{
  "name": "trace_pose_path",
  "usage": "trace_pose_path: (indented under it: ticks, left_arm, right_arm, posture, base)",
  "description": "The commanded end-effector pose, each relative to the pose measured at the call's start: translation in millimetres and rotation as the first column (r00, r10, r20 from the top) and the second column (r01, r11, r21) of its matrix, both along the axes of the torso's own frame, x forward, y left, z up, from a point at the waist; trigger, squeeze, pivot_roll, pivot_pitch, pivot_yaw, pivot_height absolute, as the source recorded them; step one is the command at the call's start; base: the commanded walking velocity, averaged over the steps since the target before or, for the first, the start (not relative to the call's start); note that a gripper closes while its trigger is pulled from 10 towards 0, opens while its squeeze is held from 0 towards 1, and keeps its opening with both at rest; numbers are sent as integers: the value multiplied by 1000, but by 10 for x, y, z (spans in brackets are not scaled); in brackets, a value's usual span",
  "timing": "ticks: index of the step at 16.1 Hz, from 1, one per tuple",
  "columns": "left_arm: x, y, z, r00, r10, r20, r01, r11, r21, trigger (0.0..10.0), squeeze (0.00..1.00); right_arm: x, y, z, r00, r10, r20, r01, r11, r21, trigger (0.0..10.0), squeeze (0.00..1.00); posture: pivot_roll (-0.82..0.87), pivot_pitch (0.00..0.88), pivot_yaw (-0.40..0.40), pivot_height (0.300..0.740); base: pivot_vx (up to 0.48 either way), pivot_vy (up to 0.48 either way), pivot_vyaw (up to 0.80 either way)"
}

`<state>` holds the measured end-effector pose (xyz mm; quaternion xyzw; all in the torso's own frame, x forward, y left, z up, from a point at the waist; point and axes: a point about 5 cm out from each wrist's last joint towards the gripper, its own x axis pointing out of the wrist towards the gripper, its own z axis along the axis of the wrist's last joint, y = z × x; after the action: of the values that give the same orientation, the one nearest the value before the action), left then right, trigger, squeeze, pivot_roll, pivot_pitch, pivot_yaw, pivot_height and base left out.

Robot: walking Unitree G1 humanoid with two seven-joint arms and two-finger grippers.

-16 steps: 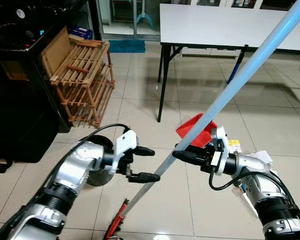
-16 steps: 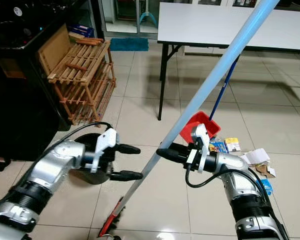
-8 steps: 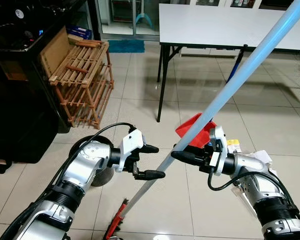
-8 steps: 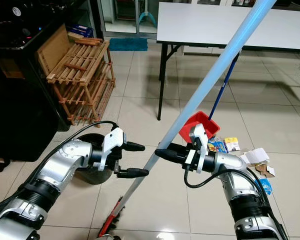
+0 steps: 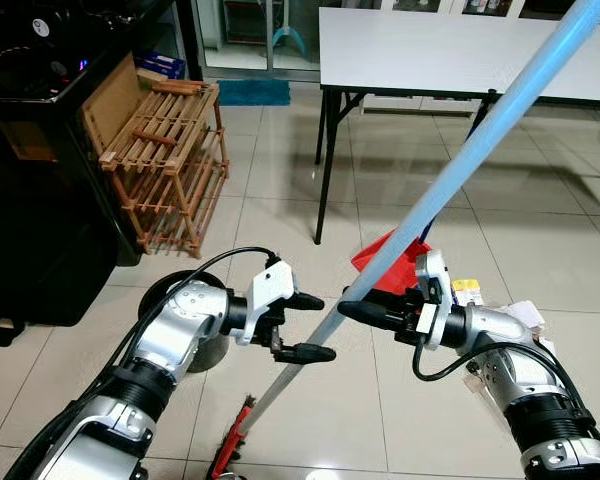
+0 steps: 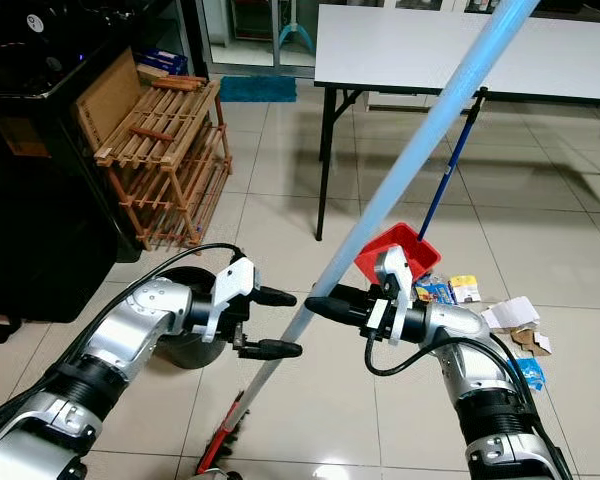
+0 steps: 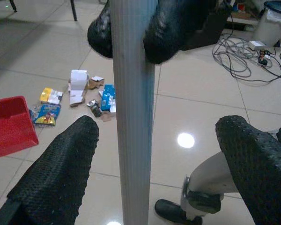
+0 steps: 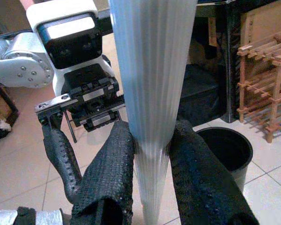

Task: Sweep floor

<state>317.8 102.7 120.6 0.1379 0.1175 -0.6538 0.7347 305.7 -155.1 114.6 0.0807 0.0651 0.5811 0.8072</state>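
Right, nearest me the broom head (image 5: pixel 230 452) sits on the tiles at my feet, dark bristles down, its pale blue broom handle (image 6: pixel 400 183) slanting up to my right. My right gripper (image 6: pixel 325 305) is clamped on that handle, both fingers pressed against it. My left gripper (image 5: pixel 308 326) is spread wide, the handle standing between its fingers (image 7: pixel 56 171) untouched, so I judge the second hold not yet made. Beyond my left arm there's a black bin (image 6: pixel 185 350). Beyond the right gripper, the red dustpan (image 6: pixel 405 248) stands beside scattered litter (image 6: pixel 455 290) and torn cardboard (image 6: pixel 515 320); nothing gathered, sweeping barely begun by my reading. Open tile between me and the mess. Farther off, a wooden rack (image 5: pixel 170 160) hems the left, a white table (image 5: pixel 450 50) the far side.
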Motion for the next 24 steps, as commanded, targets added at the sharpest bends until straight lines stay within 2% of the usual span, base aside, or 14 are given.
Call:
trace_pose_path:
  ticks: [1,6,7,8,9,15,17,18,24]
  left_arm:
    - [13,-38,24,1000,-27,15,26,999,21,10000,0]
    - [67,-114,91,999,7,43,-6,1000,-23,10000,0]
    - [65,-120,92,999,5,43,-4,1000,-23,8941,0]
    - [64,-124,91,999,4,43,-3,1000,-23,8941,0]
    - [71,-128,94,999,7,44,-6,1000,-23,0,0]
    - [63,-130,71,999,-9,38,9,1000,-12,0,0]
    - [48,-133,60,999,-16,36,16,1000,-11,3098,0]
    - [44,-134,52,999,-18,34,18,1000,-7,10000,0]
    - [33,-165,30,999,-31,27,31,1000,-3,10000,0]
  right_arm:
    - [-20,12,29,1000,12,8,-12,1000,28,10000,0]
    - [-31,25,20,1000,13,4,-13,999,31,10000,0]
    - [-33,28,20,1000,14,4,-14,999,32,10000,0]
    - [-34,29,20,1000,14,4,-14,999,33,10000,0]
    - [-36,28,22,1000,15,4,-15,999,32,10000,0]
    - [-29,18,37,1000,12,9,-12,999,30,10000,0]
    - [-25,20,46,1000,13,11,-13,999,31,10000,0]
    - [-20,19,56,1000,13,14,-13,999,31,10000,0]
    - [-8,57,103,999,23,30,-24,999,39,10000,0]
  posture:
    - [1,98,2,740]
    - [3,102,3,740]
    - [2,103,3,740]
    - [2,103,3,740]
    - [2,103,2,740]
    - [1,104,4,740]
    - [0,105,5,740]
    - [0,105,5,740]
    - [-5,104,7,740]
  base:
    - [0,0,0]
    - [0,0,0]
    - [0,0,0]
    - [0,0,0]
    - [0,0,0]
    - [0,0,0]
    - [0,0,0]
    - [0,0,0]
    - [0,0,0]
